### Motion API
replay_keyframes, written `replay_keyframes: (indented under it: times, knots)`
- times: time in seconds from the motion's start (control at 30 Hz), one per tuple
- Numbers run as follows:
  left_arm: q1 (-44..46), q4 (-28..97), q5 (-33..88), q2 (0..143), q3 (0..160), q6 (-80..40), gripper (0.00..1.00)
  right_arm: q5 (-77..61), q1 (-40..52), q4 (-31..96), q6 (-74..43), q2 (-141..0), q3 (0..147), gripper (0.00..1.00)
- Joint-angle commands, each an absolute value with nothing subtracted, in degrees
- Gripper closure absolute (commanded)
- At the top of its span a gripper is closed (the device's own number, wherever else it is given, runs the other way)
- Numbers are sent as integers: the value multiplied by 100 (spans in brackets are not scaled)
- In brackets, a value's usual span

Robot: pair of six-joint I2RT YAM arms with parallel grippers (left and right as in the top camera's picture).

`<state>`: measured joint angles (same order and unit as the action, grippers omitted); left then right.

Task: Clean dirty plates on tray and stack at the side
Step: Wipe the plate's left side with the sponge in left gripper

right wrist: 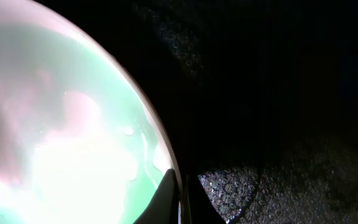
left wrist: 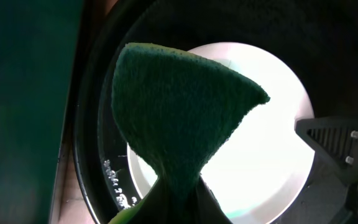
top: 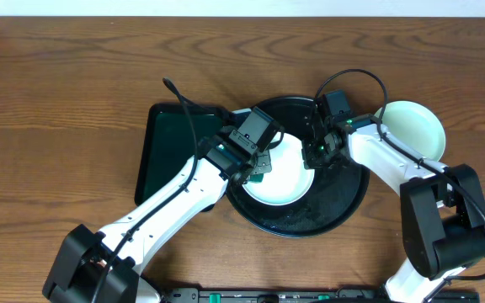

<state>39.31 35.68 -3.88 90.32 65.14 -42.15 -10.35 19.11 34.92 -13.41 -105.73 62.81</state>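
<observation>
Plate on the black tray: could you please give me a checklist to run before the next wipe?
1. Left gripper shut on sponge: ok.
2. Right gripper shut on plate rim: ok.
3. Plate lies inside tray: ok.
4. Sponge touching plate: cannot tell.
5. Plate centre clean: cannot tell, sponge hides it.
6. Side plate sits outside tray: ok.
</observation>
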Motion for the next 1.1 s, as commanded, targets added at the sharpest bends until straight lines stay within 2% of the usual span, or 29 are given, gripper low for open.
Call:
replay_keyframes:
  times: [0.0,0.2,0.23,0.33,0.5,0.67,0.73,0.83,0.87,0.93,0.97,1.07]
  knots:
    - [3916,3577,-567,9026,6423,-4093,93,-947,1959,3494,-1452,-10567,6233,99]
    - [3916,3577,-567,9039,6423,-4093,93,-947,1959,3494,-1452,-10567,6233,99]
    - [3916,3577,-567,9045,6423,-4093,93,-947,1962,3494,-1452,-10567,6233,97]
    - [3916,3577,-567,9072,6423,-4093,93,-947,1959,3494,-1452,-10567,6233,80]
    - [3916,3575,-567,9105,6420,-4093,93,-937,1959,3481,-1450,-10567,6233,76]
    - [3916,3577,-567,9126,6418,-4093,93,-921,1959,3465,-1450,-10567,6233,87]
    - [3918,3577,-567,9142,6418,-4093,92,-921,1959,3461,-1404,-10567,6233,97]
    - [3918,3577,-567,9161,6418,-4093,93,-917,1959,3448,-1404,-10567,6230,98]
    - [3918,3577,-567,9164,6418,-4093,93,-917,1959,3444,-1404,-10567,6230,94]
    - [3918,3577,-567,9174,6418,-4093,93,-917,1959,3437,-1404,-10567,6230,75]
    - [3918,3577,-567,9177,6418,-4093,92,-917,1959,3422,-1404,-10567,6230,71]
    - [3918,3575,-567,9177,6418,-4093,93,-897,1962,3371,-1402,-10567,6228,71]
